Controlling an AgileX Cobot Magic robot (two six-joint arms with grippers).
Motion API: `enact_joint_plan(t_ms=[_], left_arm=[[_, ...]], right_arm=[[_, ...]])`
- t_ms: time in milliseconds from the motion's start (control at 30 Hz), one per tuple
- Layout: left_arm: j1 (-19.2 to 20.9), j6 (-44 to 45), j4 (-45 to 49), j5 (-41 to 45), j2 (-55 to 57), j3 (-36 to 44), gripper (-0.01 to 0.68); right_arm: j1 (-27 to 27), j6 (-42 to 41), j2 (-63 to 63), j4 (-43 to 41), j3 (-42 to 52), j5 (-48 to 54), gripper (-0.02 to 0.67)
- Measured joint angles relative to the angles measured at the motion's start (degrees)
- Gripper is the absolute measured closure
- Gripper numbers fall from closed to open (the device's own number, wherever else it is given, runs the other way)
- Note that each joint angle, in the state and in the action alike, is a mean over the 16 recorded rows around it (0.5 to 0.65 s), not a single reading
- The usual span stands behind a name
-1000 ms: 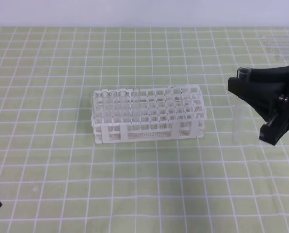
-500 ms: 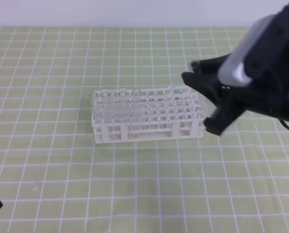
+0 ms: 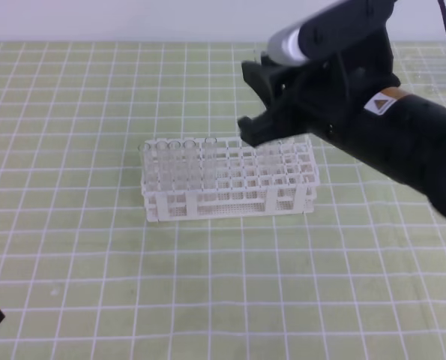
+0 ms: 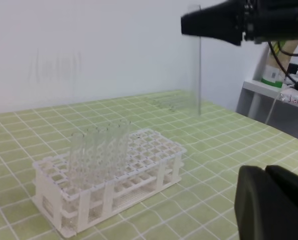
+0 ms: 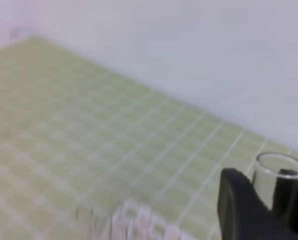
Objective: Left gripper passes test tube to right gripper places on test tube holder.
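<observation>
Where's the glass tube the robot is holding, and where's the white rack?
test tube [image 4: 197, 65], left wrist view, on its clear middle below the jaws.
test tube holder [image 3: 230, 201], exterior high view, on its white front wall.

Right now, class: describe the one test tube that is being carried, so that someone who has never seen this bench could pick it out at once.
Start at the white test tube holder on the green gridded mat. Above it is the black right tool, shut on a clear test tube that hangs upright by its rim, bottom in mid-air. The other tubes all stand in the holder's holes at one end.
</observation>
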Motion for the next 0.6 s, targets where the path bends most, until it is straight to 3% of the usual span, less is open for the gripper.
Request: enact_joint_plan(t_ms=[233,600], left_arm=[[0.04,0.65,0.07,1.18,0.12,0.03,0.675],[0.05,2.58,0.05,6.63,0.04,0.17,0.675]], right_arm=[[3.82,14.24,5.38,-9.43,1.2,-16.7,0.545],[6.23,21.87,13.74,-11.4,2.87,-32.35,0.545]])
